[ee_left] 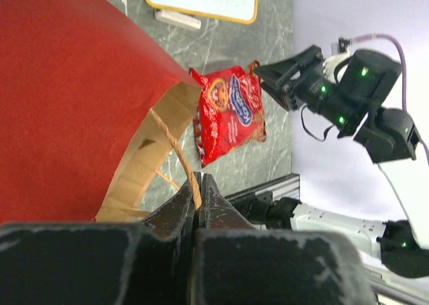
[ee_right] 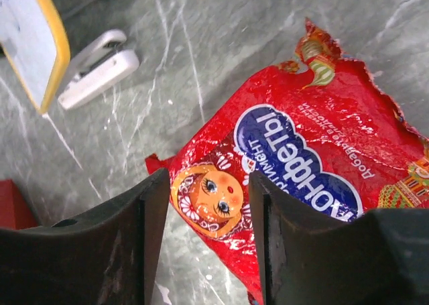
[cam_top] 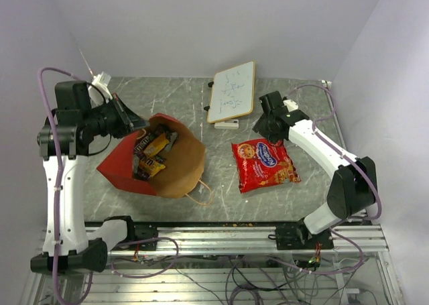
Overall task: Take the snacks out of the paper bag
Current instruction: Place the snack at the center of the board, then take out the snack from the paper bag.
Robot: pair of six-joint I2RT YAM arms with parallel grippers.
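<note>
The paper bag (cam_top: pixel 181 165) lies tipped on its side, its red side (ee_left: pixel 67 97) raised and its mouth toward the right. Several small candy bars (cam_top: pixel 151 154) in yellow and brown wrappers show inside the mouth. My left gripper (ee_left: pixel 198 192) is shut on a twisted handle (ee_left: pixel 175 147) at the bag's upper rim, which shows as (cam_top: pixel 137 124) from above. The red cookie packet (cam_top: pixel 265 163) lies flat on the table, right of the bag. My right gripper (ee_right: pixel 209 204) hovers open just over the packet's (ee_right: pixel 301 137) far left corner, with nothing between its fingers.
A small whiteboard (cam_top: pixel 232 90) with a yellow frame lies at the back centre, a white stapler (cam_top: pixel 226 125) just in front of it. The bag's other handle (cam_top: pixel 200 192) loops out toward the front rail (cam_top: pixel 221 234). Walls close in on three sides.
</note>
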